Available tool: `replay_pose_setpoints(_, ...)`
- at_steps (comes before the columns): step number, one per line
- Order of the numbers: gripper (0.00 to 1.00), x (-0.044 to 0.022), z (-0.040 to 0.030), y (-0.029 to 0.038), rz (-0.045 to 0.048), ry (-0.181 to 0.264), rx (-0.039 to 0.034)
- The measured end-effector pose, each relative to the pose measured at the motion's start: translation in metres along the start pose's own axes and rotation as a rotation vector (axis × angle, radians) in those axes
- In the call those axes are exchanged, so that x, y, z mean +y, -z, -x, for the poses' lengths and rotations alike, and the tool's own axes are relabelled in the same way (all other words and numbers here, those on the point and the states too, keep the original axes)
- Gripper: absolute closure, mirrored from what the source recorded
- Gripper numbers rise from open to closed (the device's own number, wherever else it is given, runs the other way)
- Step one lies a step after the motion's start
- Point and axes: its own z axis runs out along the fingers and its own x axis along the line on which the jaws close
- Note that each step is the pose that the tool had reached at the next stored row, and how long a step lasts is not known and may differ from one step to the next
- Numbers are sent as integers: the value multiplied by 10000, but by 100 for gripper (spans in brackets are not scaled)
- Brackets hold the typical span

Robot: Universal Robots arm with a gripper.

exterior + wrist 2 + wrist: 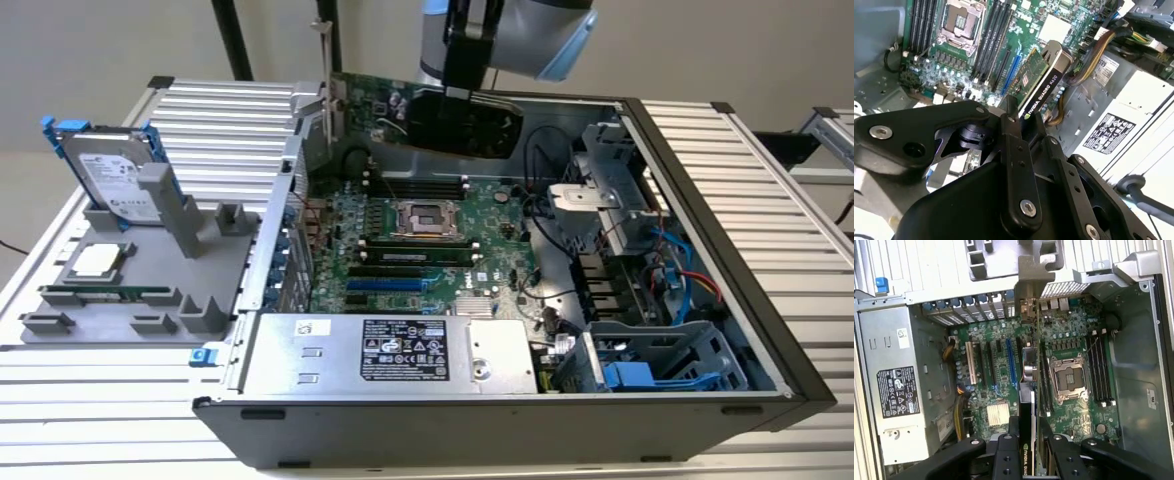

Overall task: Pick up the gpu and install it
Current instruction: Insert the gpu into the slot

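In the exterior view, a silver power box is sitting at the near end of the open computer case. Just behind it, the green main board is lying flat on the floor of the case, with a square chip holder in its middle. Farther back, the gripper is hanging down from above and squeezing the gpu. The gpu is hanging up in the air over the far part of the main board. Its thin silver end plate is pointing to the exterior view's left. In the first wrist view, the black fingers are pressing on the two flat sides of the card. Outside the case, on the exterior view's left, a hard drive is standing up at the far end of a grey tray.
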Motion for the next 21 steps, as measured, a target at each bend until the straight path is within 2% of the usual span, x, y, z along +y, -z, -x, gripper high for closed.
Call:
replay_pose_setpoints(15, 100, -35, 6, 4, 16, 1023, 51)
replay_pose_setpoints(21, 100, -37, 6, 5, 18, 1135, 58)
